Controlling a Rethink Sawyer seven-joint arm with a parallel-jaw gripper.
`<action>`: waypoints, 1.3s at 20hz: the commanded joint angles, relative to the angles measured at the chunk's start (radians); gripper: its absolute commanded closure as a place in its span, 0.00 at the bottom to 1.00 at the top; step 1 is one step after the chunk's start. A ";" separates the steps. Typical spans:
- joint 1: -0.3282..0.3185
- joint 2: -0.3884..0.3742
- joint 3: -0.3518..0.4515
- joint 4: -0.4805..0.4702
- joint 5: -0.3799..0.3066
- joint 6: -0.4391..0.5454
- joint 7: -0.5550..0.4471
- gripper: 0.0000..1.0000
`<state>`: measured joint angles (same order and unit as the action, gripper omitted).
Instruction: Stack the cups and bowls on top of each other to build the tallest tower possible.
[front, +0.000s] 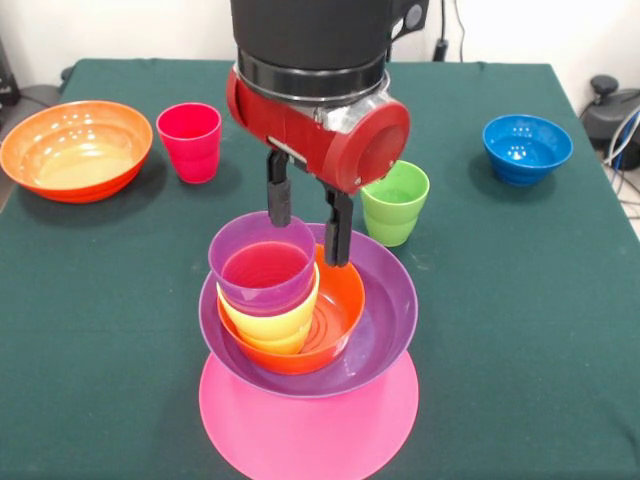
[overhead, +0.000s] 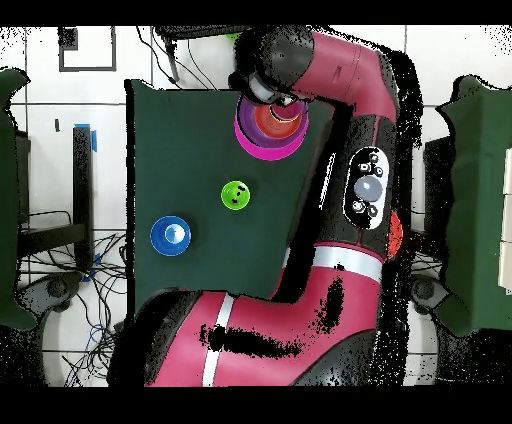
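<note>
The tower stands at the front middle of the table: an upturned pink bowl (front: 308, 425), a purple bowl (front: 385, 320) on it, a small orange bowl (front: 342, 298) inside that, then a yellow cup (front: 272, 325) with a purple cup (front: 262, 268) nested in it. My gripper (front: 308, 240) is open just above the purple cup. One finger (front: 278, 198) is over the cup's far rim and the other over the orange bowl. It holds nothing. In the overhead view the pink bowl (overhead: 262, 152) shows under my arm. The light green bowl is out of view.
A red cup (front: 189, 140) and a large orange bowl (front: 75, 148) stand at the far left. A light green cup (front: 394, 202) stands just behind the tower, also in the overhead view (overhead: 235, 195). A small blue bowl (front: 527, 148) is at the far right, also overhead (overhead: 171, 235).
</note>
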<state>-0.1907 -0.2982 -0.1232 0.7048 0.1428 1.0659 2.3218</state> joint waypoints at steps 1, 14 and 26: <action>0.014 -0.057 0.072 0.207 0.005 -0.045 0.029 0.00; 0.012 -0.191 0.094 0.443 0.025 -0.111 -0.007 0.00; -0.005 -0.270 0.135 0.678 0.043 -0.275 -0.040 0.00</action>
<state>-0.1913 -0.5583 -0.1086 1.1868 0.1887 0.8745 2.3218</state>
